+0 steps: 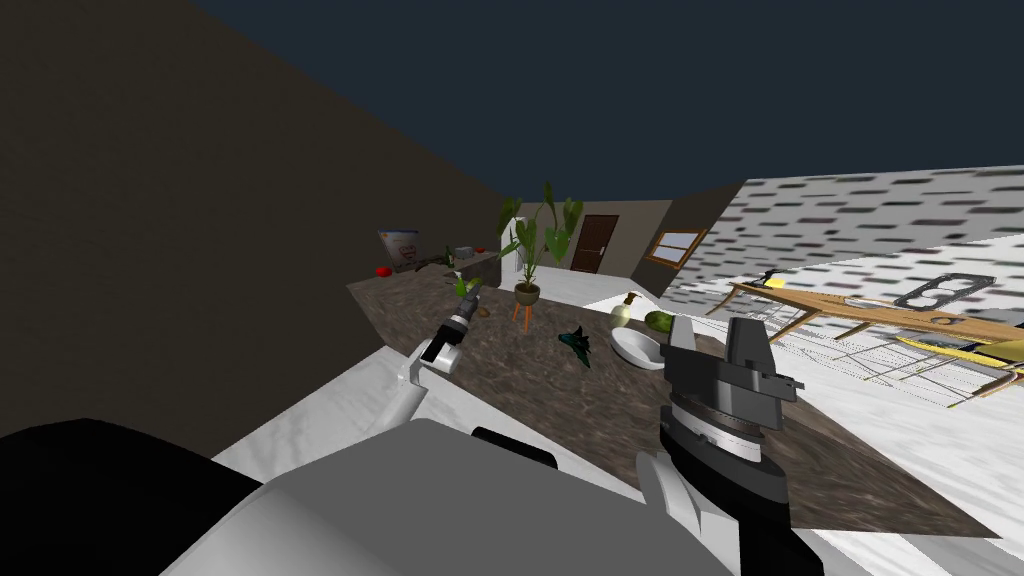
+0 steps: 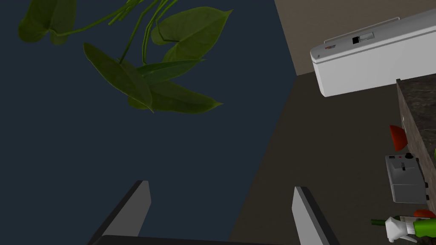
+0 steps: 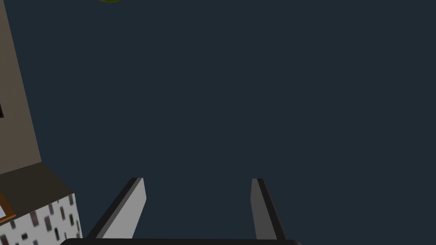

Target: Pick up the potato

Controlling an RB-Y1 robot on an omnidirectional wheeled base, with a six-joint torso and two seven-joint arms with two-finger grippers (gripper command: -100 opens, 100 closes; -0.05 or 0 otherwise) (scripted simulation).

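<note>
Jaws on the left arm (image 1: 440, 350) stand wide apart and grip nothing. They reach out over the far left part of the dark brown, mottled surface (image 1: 560, 400). Beyond them the left wrist view shows broad green leaves (image 2: 170, 89), a white box-shaped appliance (image 2: 370, 55) and a grey toaster (image 2: 404, 178).

At the far left corner of the surface lies a small red object (image 1: 383, 271). The small, round, brown potato (image 1: 484, 311) rests on the surface near its far left edge. It is just beside the tips of the left jaws, between them and the tall-leaved potted plant (image 1: 527, 292) on orange legs. It is not between the jaws.

Toward the middle of the surface lies a small dark teal object (image 1: 576, 343). Right of that, near the right edge, are a pale pump bottle (image 1: 622, 311), a shallow white bowl (image 1: 637, 349) and a green rounded fruit (image 1: 658, 321), close together.

Jaws on the right arm (image 1: 715, 440) point upward over the near right part of the surface. They are also wide apart and hold nothing. Off to the right, apart from the surface, stands a light wooden table (image 1: 880, 312).
</note>
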